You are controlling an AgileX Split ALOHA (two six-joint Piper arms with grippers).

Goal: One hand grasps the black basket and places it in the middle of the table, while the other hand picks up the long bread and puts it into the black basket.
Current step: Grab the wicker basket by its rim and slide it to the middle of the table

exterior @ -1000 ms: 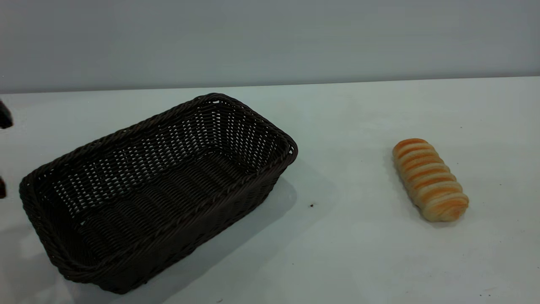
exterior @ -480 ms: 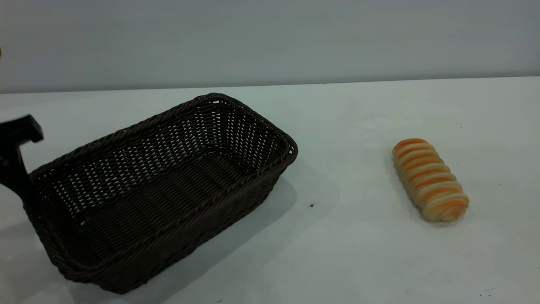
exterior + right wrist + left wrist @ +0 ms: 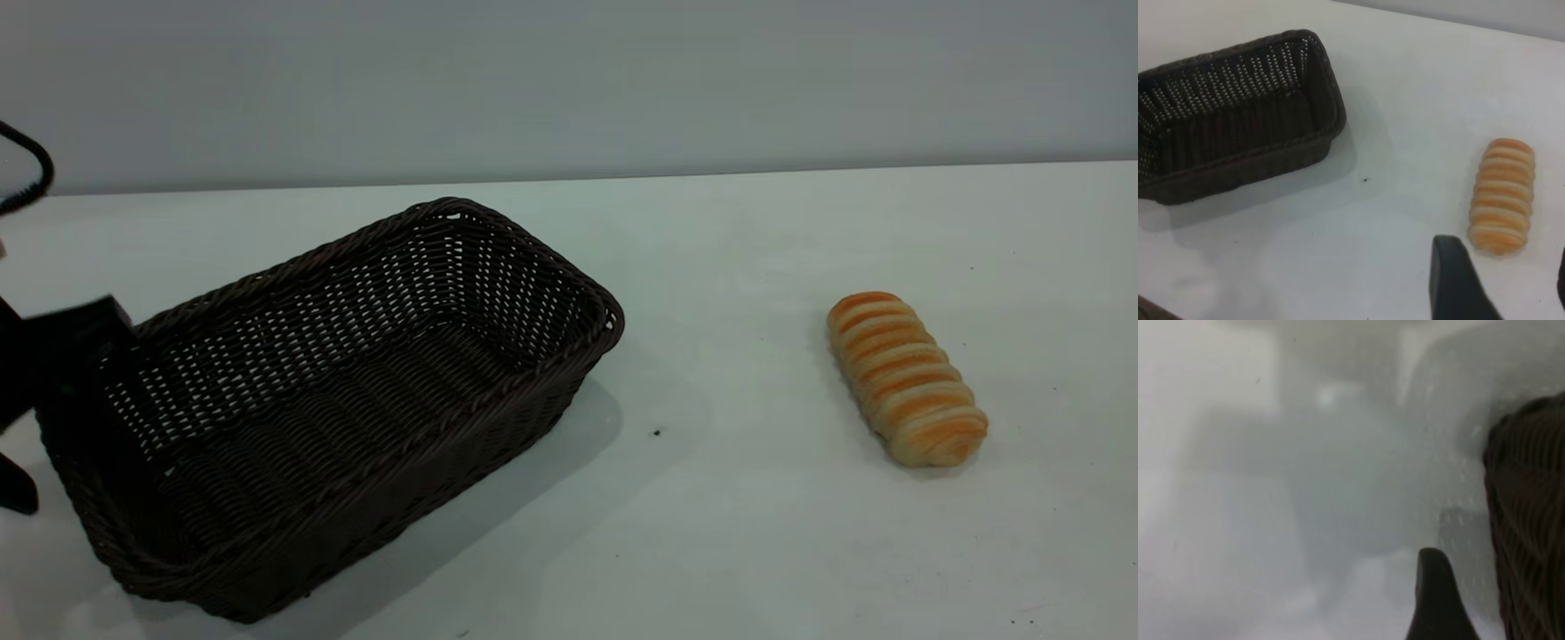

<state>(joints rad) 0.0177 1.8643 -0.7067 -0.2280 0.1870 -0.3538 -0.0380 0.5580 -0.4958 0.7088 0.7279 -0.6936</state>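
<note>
The black basket (image 3: pixel 338 400) sits on the left half of the white table (image 3: pixel 729 533), empty, its long axis running diagonally. My left gripper (image 3: pixel 49 404) is at the basket's left end, at the picture's edge, fingers apart. In the left wrist view one finger (image 3: pixel 1438 600) stands just outside the basket's wall (image 3: pixel 1531 520); the other finger is hidden. The long bread (image 3: pixel 905 378) lies on the right half of the table, apart from the basket. My right gripper (image 3: pixel 1508 280) hangs open above the table, short of the long bread (image 3: pixel 1503 197); it does not show in the exterior view.
A grey wall runs behind the table's far edge (image 3: pixel 800 169). A small dark speck (image 3: pixel 657 433) lies between basket and bread. A black cable loop (image 3: pixel 31 173) hangs at the far left.
My left gripper has come in from the left edge and down to the basket's left end. The basket has shifted slightly. The bread has not moved.
</note>
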